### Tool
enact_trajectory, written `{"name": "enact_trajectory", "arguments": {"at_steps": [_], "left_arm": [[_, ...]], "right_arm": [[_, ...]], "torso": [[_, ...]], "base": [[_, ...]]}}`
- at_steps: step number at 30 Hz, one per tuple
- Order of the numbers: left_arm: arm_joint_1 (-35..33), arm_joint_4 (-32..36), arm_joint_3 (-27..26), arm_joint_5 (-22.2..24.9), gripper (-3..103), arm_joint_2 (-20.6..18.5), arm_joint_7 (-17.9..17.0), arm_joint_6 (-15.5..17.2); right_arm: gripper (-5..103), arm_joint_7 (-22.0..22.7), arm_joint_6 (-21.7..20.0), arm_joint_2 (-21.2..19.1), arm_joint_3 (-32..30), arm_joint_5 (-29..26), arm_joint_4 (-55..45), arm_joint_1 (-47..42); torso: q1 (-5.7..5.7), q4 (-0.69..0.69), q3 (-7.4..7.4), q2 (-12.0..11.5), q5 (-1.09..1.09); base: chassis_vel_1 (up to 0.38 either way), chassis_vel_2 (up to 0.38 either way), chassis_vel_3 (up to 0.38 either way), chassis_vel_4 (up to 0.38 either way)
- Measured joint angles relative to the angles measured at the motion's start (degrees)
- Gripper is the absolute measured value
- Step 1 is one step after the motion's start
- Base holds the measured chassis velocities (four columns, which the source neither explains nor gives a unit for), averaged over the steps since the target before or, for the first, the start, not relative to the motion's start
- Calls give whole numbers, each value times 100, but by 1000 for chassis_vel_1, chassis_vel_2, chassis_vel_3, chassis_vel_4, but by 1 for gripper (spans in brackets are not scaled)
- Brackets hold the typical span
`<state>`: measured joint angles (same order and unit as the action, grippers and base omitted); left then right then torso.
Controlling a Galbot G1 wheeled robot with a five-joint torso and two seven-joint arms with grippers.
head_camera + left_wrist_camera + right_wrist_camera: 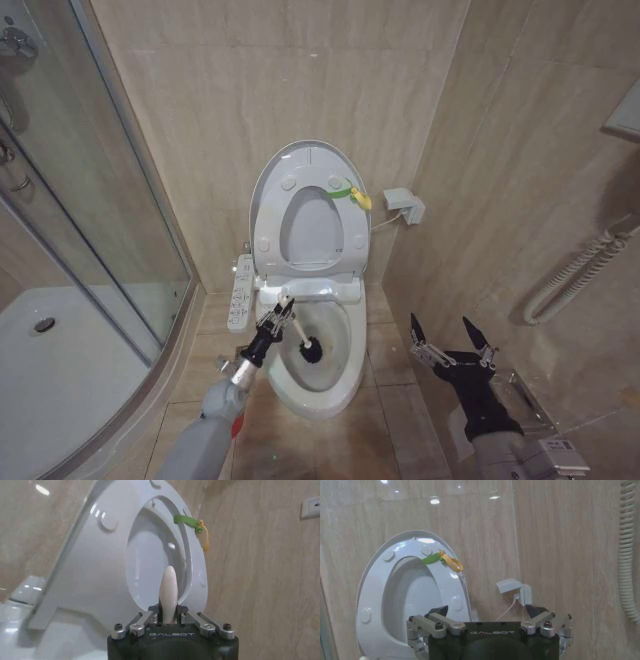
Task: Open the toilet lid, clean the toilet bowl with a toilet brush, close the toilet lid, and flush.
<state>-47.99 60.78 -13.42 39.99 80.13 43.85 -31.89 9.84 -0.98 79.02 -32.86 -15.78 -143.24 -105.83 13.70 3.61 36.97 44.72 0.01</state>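
the brush (305,345) is down in the bowl (345,385), its dark head resting on the inner slope near the middle. in the head view the left gripper (283,308) comes in over the bowl's left rim, clamped on the brush's handle at a slant, which seems meant to put the head against the porcelain for scrubbing. the lid (270,190) stands upright against the wall with the seat (345,240) raised against it, so the bowl is open from above. the right gripper (452,340) hangs to the right of the toilet, fingers spread and empty, well apart from the work.

in the left wrist view the left gripper (169,619) has its fingers closed tight on the pale handle (168,592), whose tip sticks up past them toward the raised lid (95,570); a green and yellow tag (192,522) sits on the upper edge.

in the right wrist view the right gripper (490,620) is wide apart, holding nothing, and faces the lid (375,585) and a small wall box (512,588) beside it.
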Motion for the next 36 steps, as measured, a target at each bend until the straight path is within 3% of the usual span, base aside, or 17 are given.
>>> {"name": "enact_trajectory", "arguments": {"at_steps": [6, 13, 24, 30, 36], "left_arm": [[292, -426, 285, -218, 20, 36, 39, -79], [606, -1096, 607, -787, 20, -214, 278, -160], [744, -783, 726, -919, 20, -254, 300, -166], [906, -1408, 624, -1145, 20, -70, 330, -277], [861, -1369, 610, -1075, 20, -58, 332, -278]], "right_arm": [[100, -1, 0, 0, 0, 0, 0, 0], [100, -1, 0, 0, 0, 0, 0, 0], [100, -1, 0, 0, 0, 0, 0, 0], [100, -1, 0, 0, 0, -1, 0, 0], [100, -1, 0, 0, 0, 0, 0, 0]], "torso": [[0, 0, 0, 0, -1], [0, -2, -1, 0, -1], [0, 1, -1, 0, -1], [0, -1, 0, 0, -1], [0, -2, 0, 0, -1]], "base": [[0, 0, 0, 0], [0, 0, 0, 0], [0, 0, 0, 0], [0, 0, 0, 0], [0, 0, 0, 0]]}}
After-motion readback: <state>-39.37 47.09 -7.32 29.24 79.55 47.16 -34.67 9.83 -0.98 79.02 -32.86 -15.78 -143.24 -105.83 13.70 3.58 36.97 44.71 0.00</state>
